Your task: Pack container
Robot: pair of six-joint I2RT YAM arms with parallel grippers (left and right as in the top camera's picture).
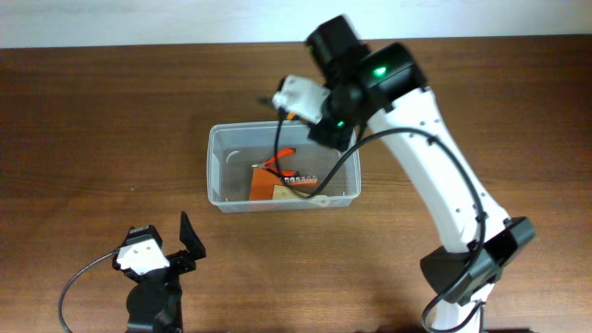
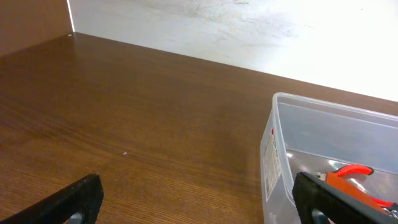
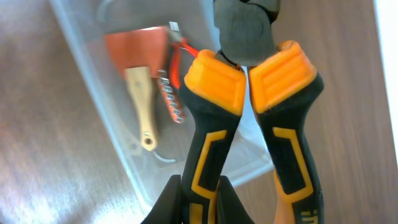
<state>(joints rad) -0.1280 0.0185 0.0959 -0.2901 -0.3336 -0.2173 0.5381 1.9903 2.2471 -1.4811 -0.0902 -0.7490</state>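
packing looks partly done. the container point(image 1: 236, 148) sits at the centre of the overhead view on the wooden table point(image 1: 92, 120). it already holds an orange-red-bladed scraper point(image 3: 137, 53) with a pale wooden handle, a short strip of bits point(image 3: 171, 93) and a red-handled tool point(image 2: 351, 173). the right gripper point(image 3: 198, 202), at the upper centre about over the tub's far rim, is clamped on the handles of the orange-and-black pliers point(image 3: 214, 124). they hang above the tub, not in it, so lowering and letting go seems to be what is left for this piece. the left gripper point(image 2: 199, 202), at the lower left, is spread wide and empty. no other loose item shows on the table. the contents crowd the middle of the tub floor, so the pliers may land on them; the left end is bare.
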